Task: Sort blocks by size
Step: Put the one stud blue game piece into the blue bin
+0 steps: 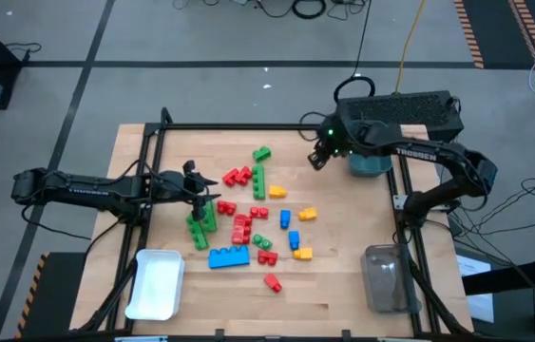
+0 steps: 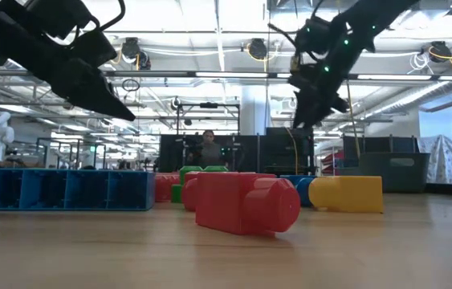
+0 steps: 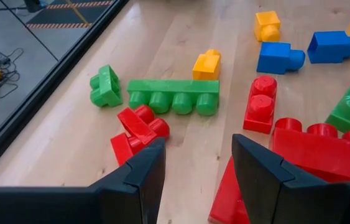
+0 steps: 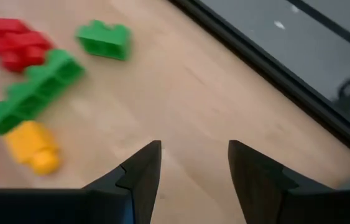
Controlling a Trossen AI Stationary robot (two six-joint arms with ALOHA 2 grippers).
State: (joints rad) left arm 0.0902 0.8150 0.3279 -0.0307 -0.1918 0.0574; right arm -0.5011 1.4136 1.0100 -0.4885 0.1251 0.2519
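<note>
Blocks in red, green, blue and yellow lie scattered on the middle of the wooden table (image 1: 343, 285): a long green bar (image 1: 259, 180), a small green block (image 1: 262, 153), a red cluster (image 1: 237, 177), a long blue bar (image 1: 229, 257) and yellow blocks (image 1: 307, 215). My left gripper (image 1: 208, 193) is open and empty over the left side of the pile, above red blocks (image 3: 138, 127). My right gripper (image 1: 315, 160) is open and empty, raised over bare wood at the far right of the pile (image 4: 193, 152).
A white bin (image 1: 156, 283) stands at the near left and a clear bin (image 1: 386, 277) at the near right. A teal bin (image 1: 370, 163) stands at the far right under my right arm. A black frame (image 1: 248, 126) borders the table. A person shows far behind (image 2: 207, 148).
</note>
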